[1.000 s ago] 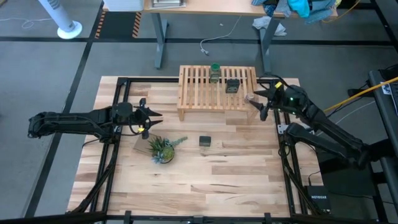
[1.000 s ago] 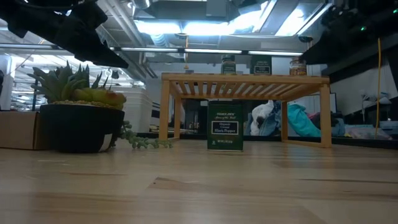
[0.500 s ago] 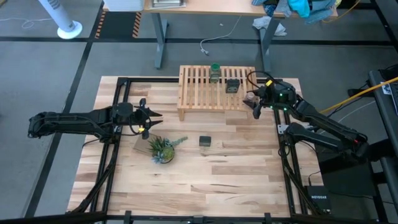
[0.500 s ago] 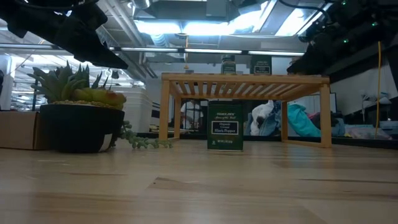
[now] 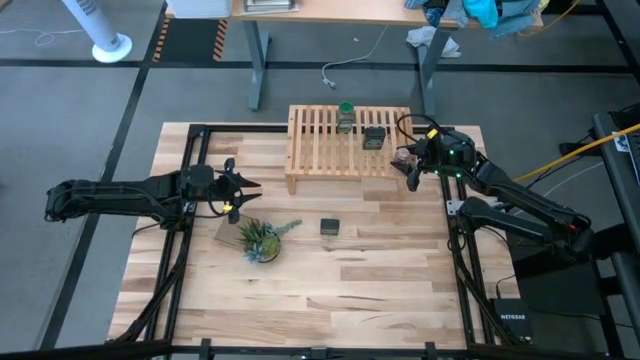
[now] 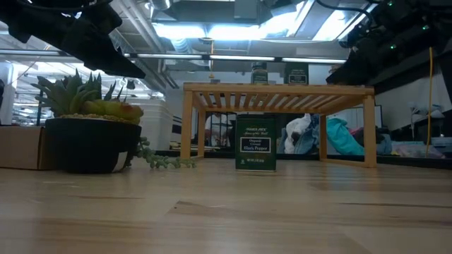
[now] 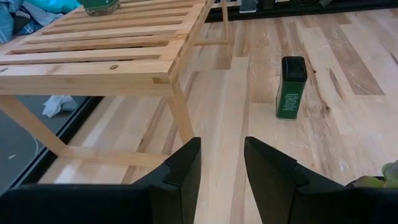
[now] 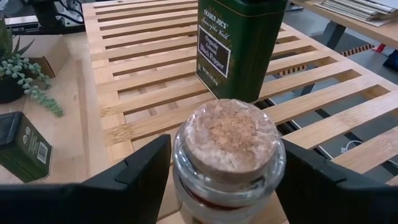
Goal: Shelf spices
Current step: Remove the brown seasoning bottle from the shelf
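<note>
The light-wood shelf (image 5: 350, 140) stands at the table's far side. On its slats are a green-capped jar (image 5: 346, 115), a dark tin (image 5: 374, 137) and, at the right end, a tiny cork-topped jar (image 8: 227, 130). My right gripper (image 8: 224, 152) is open, one finger on each side of that tiny jar. A second dark tin (image 5: 330, 227) stands upright on the table in front of the shelf. My left gripper (image 7: 222, 165) hangs open and empty above the table's left part. In the low view the right arm hides the tiny jar. My right gripper comes at the tiny jar from the table's right side, slanting slightly down, with its fingers (image 8: 140, 177) close beside the glass wall. Whether they touch the glass I cannot tell. The jar stands upright on the slats (image 8: 298, 99).
A potted spiky plant (image 5: 260, 240) with a trailing sprig sits on the table near the left gripper, next to a flat cardboard piece (image 5: 228, 232). Bare wood lies in front of the tin. Black frame rails (image 5: 185, 220) run along both table sides.
My right gripper has moved toward the shelf's right end and a little down, so its fingers now stand on either side of the tiny jar. It has kept still for the last half second. The jar has not moved.
</note>
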### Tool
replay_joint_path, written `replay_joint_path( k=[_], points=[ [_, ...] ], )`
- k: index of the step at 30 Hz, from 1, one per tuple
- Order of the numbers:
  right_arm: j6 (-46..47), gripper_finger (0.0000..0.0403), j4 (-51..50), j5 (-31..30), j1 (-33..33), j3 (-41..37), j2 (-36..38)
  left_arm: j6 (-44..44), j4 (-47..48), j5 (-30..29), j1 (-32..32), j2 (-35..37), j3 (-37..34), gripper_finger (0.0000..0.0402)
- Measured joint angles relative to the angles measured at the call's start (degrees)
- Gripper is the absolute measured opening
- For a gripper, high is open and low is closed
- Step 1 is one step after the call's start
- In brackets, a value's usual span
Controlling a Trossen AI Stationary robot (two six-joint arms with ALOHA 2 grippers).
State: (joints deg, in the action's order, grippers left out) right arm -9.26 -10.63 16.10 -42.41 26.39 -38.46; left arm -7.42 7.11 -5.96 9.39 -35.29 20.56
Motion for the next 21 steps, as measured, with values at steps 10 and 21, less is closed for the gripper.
replay_joint_path(
  k=[10, 21],
  points=[
    [-0.02, 0.0257, -0.04, 0.0, 0.0, 0.0, 0.0, 0.17, -0.02, 0.0, 0.01, 0.0, 0.0, 0.0116],
    [-0.01, 0.0193, -0.24, 0.02, 0.0, 0.0, 0.02, 0.17, -0.02, 0.0, 0.0, 0.0, 0.0, 0.0116]
  ],
)
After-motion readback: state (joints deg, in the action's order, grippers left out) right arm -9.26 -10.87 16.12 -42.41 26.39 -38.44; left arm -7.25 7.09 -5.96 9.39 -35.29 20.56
